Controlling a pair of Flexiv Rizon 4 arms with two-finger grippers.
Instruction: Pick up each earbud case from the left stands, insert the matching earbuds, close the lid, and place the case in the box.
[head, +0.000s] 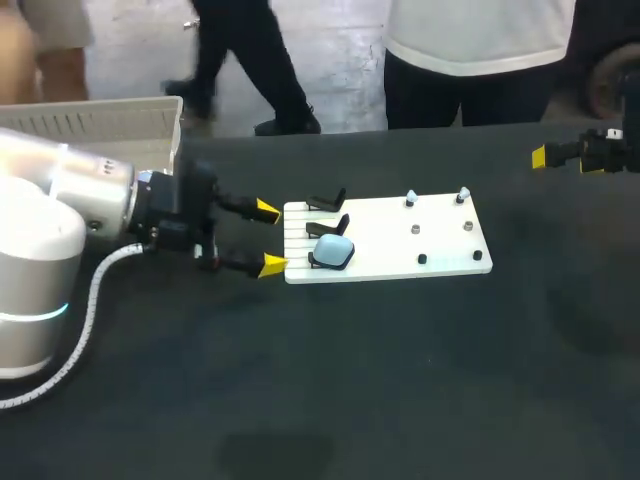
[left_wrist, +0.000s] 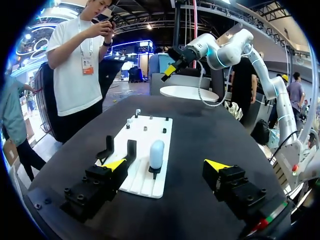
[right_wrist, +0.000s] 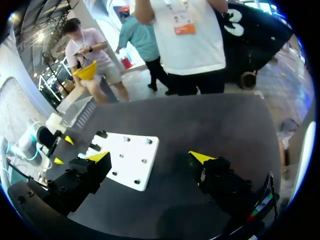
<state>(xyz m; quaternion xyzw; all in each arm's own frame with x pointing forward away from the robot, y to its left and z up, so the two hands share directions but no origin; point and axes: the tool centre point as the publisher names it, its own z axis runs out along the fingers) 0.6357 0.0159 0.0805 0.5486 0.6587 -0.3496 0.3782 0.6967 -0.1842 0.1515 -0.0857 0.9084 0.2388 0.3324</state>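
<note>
A light blue earbud case (head: 333, 250) sits on the nearest black stand at the left end of a white board (head: 445, 245). Two more black stands (head: 328, 201) behind it are empty. Small earbuds (head: 411, 198) rest on pegs at the board's far right. My left gripper (head: 268, 238) hovers open at the board's left edge. In the left wrist view the case (left_wrist: 156, 152) stands just ahead of the left gripper (left_wrist: 166, 165), between the lines of its fingers and untouched. My right gripper (right_wrist: 150, 156) hangs open and empty, high off the board's right end (right_wrist: 130, 157).
A pale slatted box (head: 100, 125) stands at the table's back left, behind my left arm. Several dark pegs (head: 422, 259) dot the board's right half. Dark tabletop stretches in front of the board and to its right.
</note>
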